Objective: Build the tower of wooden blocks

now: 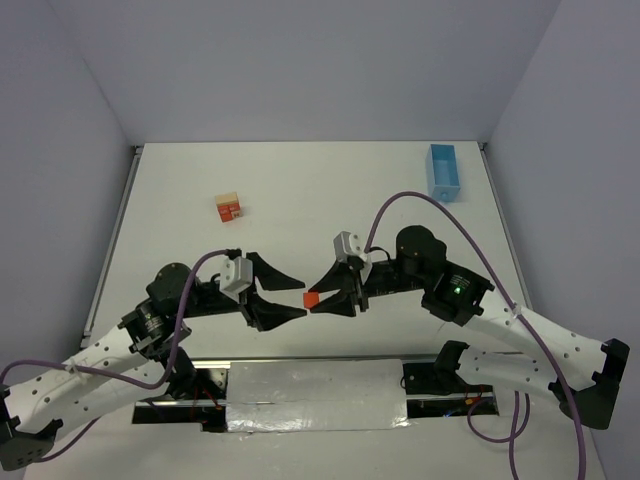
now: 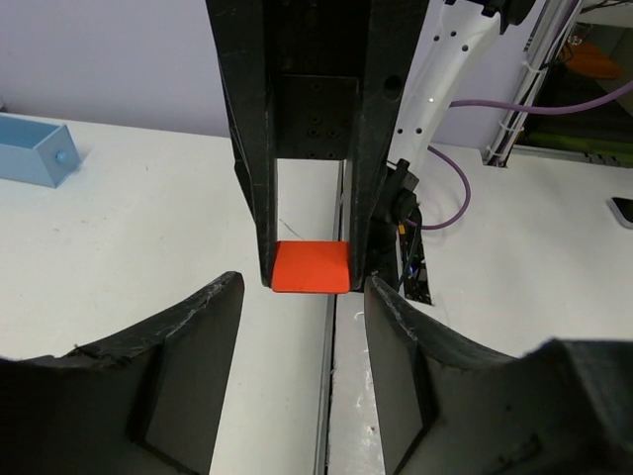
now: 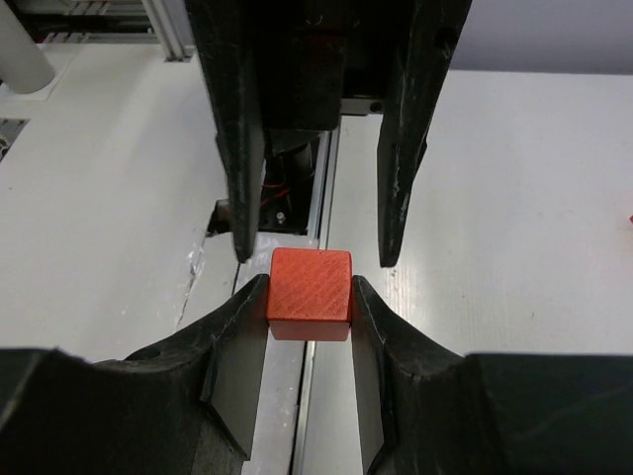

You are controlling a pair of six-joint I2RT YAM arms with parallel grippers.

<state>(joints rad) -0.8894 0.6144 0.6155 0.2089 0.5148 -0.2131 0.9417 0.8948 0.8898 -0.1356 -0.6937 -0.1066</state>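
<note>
**Red-orange cube (image 3: 309, 297) clenched in my right tool (image 1: 318, 298), with my left tool (image 1: 298, 299) spread wide facing it.**
My right tool grips the cube by two opposite sides, high above the surface (image 1: 330, 190). My left tool is released, its tips either side of the cube and not touching it. A small stack of red-orange and tan blocks (image 1: 230, 208) sits well apart at the far left, and the light-blue tray (image 1: 443, 172) is at the far right.

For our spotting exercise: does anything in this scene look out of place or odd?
Only the red cube: pinched in the right gripper, far from the block stack, facing the open left gripper. Nothing spilled.
</note>
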